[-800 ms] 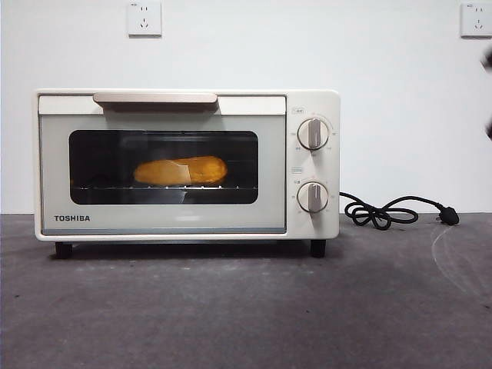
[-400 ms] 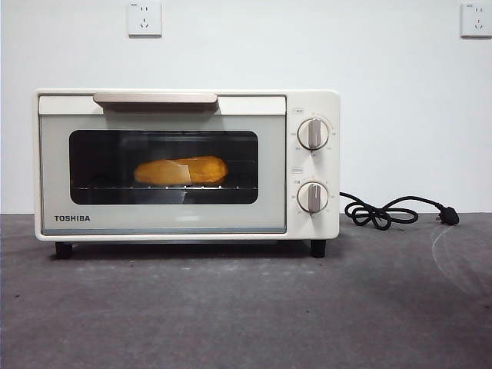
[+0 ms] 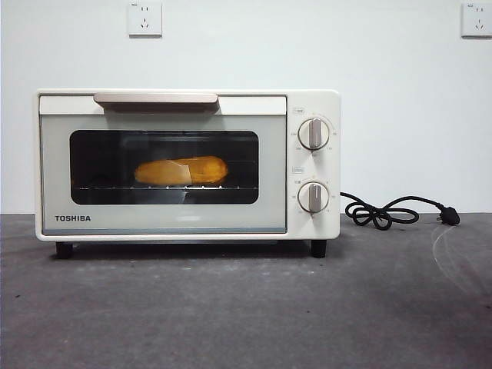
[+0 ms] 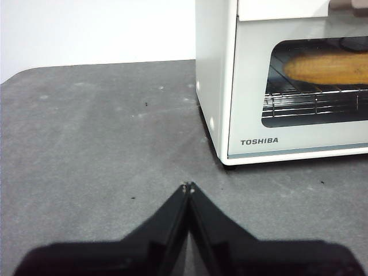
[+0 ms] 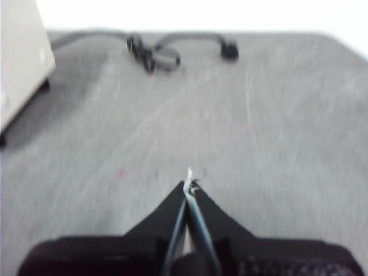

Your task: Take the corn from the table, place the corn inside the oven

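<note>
Corn (image 3: 181, 170) lies on the wire rack inside the oven (image 3: 187, 164), door closed, oven standing on the bench (image 3: 246, 307). Left gripper (image 4: 187, 187) jaws pressed together, empty, over bare bench near the oven. Right gripper (image 5: 188, 183) likewise closed, empty, near the cord (image 5: 155, 52).

You have open tabletop (image 3: 246, 315) across the whole lower half of the front view. The oven (image 3: 187, 164) fills the centre-left, its door shut (the corn (image 3: 181, 170) sits behind the glass). At right of centre, its black cord (image 3: 388, 212) lies coiled.
</note>
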Controlling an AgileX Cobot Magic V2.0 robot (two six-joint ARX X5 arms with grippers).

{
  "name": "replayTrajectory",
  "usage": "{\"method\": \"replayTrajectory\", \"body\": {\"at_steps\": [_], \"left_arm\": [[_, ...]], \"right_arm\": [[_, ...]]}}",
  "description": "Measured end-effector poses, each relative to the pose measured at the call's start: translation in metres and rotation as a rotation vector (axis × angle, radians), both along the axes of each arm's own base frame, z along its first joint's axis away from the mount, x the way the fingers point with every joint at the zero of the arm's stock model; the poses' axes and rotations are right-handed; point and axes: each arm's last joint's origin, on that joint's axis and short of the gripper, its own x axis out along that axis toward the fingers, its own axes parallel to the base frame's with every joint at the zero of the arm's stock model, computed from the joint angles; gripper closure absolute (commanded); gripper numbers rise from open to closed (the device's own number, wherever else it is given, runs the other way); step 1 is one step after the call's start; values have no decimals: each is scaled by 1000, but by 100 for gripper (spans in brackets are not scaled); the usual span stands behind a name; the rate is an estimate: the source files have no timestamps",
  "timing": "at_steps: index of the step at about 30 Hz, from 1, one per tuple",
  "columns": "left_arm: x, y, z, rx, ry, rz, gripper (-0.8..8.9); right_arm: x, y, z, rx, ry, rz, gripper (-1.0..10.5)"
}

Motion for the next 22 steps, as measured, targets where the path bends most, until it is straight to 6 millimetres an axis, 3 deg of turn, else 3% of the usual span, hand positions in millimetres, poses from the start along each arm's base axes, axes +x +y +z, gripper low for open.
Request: {"method": "replayTrajectory", "body": {"at_steps": [6,12,22], "left_arm": [[0,0,0,0,0,0,817],[0,0,0,0,0,0,817],[0,0,-1,0,7,0,817]], "right_arm": [[-7,1,-8,4,9,1,948],[-10,3,0,-4,-86,18,948],[-10,3,-1,-2,-79,17,948]]}}
